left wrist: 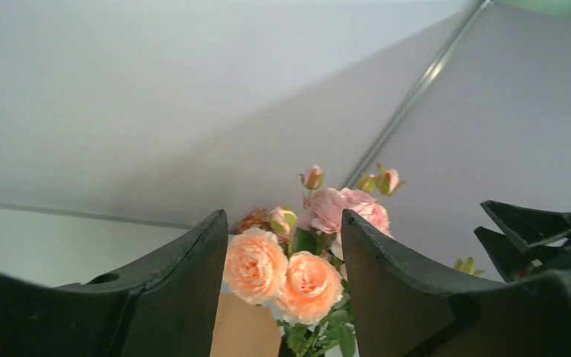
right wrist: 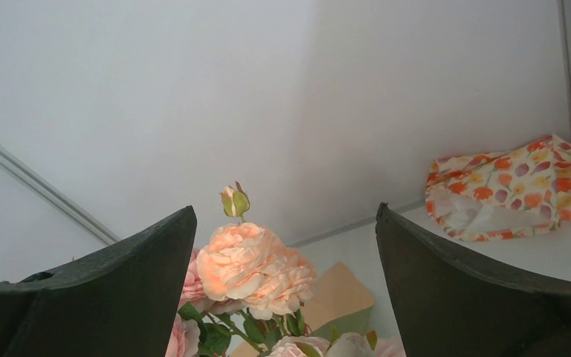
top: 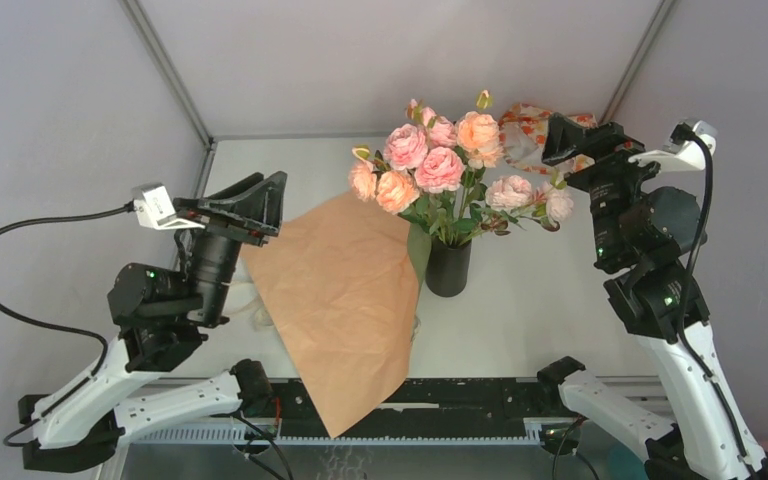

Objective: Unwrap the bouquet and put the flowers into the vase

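showing vase [top: 448,268] only overhead | wrist views: roses [left wrist: 290,271] | left claw [left wrist: 282,222], right claw [right wrist: 286,211] parted, empty

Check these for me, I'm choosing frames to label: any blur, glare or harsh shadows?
Top external: even, soft light, sharp flowers and vase, faint shadows, no glare. Left wrist: flowers fairly sharp, end effector fingers dark and underexposed. Right wrist: peach rose crisp, patterned cloth slightly soft.
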Available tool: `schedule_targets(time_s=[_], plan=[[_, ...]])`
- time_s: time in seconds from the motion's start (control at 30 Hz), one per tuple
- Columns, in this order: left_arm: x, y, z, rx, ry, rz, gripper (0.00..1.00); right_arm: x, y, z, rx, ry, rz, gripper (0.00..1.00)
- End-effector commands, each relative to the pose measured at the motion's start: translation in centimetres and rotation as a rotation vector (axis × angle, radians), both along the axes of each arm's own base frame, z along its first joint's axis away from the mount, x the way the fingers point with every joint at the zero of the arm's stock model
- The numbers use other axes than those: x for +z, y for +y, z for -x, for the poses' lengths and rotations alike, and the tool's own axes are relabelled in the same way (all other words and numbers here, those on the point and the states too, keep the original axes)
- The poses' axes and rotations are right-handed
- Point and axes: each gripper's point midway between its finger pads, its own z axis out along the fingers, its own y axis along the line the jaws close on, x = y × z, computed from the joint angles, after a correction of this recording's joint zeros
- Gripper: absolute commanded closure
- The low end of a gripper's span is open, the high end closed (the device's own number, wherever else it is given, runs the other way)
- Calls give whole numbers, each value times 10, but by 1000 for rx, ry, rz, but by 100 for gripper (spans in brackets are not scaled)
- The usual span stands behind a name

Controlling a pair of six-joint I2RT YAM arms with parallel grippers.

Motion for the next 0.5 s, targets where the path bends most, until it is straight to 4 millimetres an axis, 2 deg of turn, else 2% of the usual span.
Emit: schedule_targets(time_s=[0.0,0.47], plan=[[-23,16,-12,129,78,-69,37,9,10,-1,40,-34,-8,0],[-29,6,-17,124,92,-90,33,9,13,2,50,-31,3,0]])
